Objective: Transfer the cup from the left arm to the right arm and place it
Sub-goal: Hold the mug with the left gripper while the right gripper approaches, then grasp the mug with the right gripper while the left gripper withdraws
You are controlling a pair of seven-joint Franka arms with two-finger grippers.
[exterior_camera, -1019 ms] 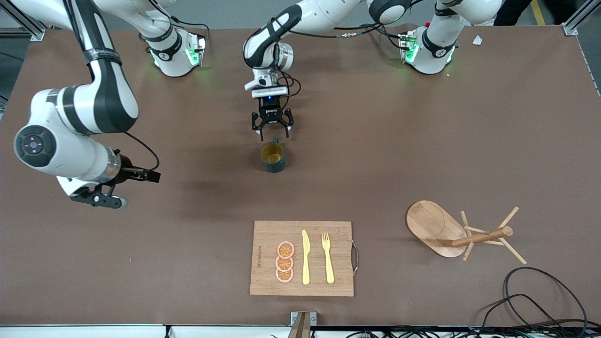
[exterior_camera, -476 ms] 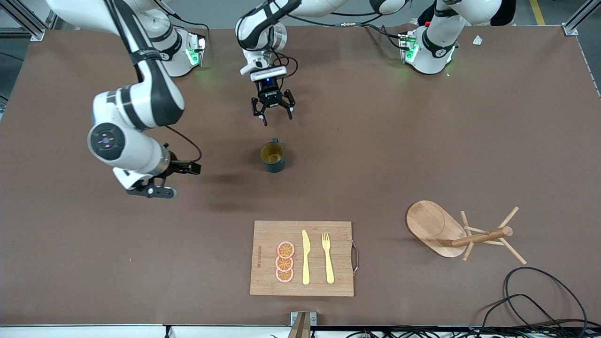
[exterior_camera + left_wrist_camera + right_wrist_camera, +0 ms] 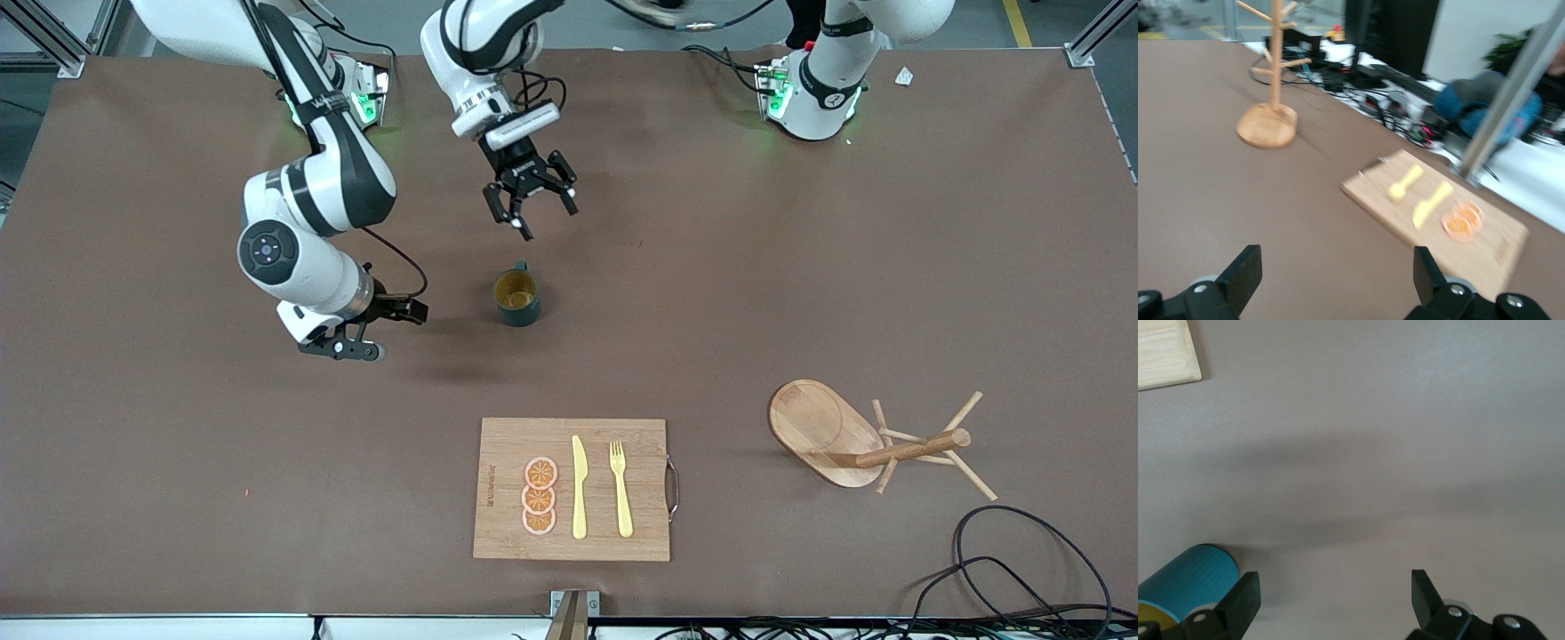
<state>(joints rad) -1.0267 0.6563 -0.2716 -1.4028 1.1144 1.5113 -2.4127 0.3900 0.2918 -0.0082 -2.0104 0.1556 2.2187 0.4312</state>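
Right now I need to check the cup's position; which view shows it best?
The front view: the cup stands whole and upright on the table. The right wrist view catches only part of its ribbed side at the edge. The left wrist view misses it.

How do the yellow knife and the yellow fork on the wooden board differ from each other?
The knife ends in one smooth, rounded blade, while the fork ends in separate tines. The knife lies beside the orange slices; the fork lies nearer the handle of the cutting board. The knife also looks slightly longer. Both are pale yellow and lie flat, parallel, on the board.
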